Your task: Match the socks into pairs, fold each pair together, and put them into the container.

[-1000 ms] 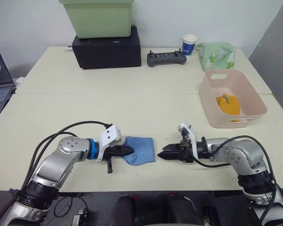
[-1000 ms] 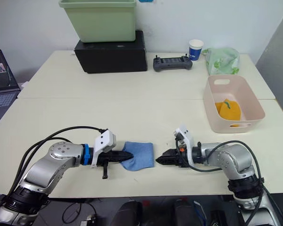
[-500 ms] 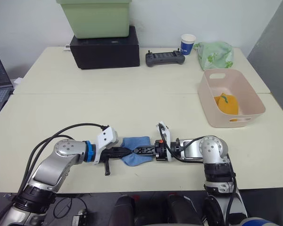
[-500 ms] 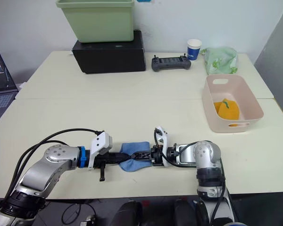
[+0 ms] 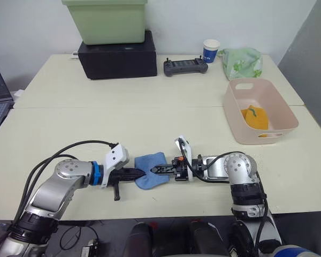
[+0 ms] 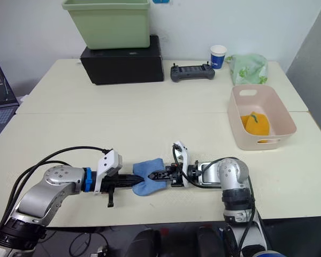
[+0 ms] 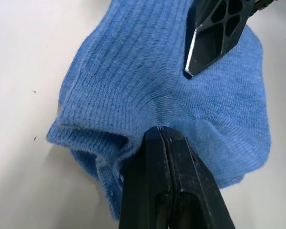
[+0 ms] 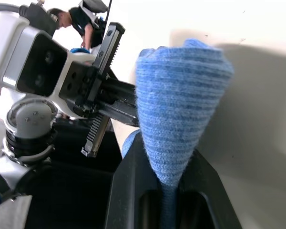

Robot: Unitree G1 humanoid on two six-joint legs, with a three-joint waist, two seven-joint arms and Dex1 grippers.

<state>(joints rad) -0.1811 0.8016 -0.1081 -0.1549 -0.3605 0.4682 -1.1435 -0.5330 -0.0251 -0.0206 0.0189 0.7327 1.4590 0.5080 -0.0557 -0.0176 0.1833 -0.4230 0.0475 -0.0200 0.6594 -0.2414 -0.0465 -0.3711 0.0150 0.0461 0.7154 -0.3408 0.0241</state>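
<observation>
2 hands, left hand (image 5: 141,173) and right hand (image 5: 152,169), pinch the blue socks (image 5: 150,163) from opposite sides.

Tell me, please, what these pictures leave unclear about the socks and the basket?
- Blue socks: bunched between left gripper and right gripper; one or two cannot be told.
- Orange socks in the pink basket: lower part hidden by the basket's front wall in the eye views.
</observation>
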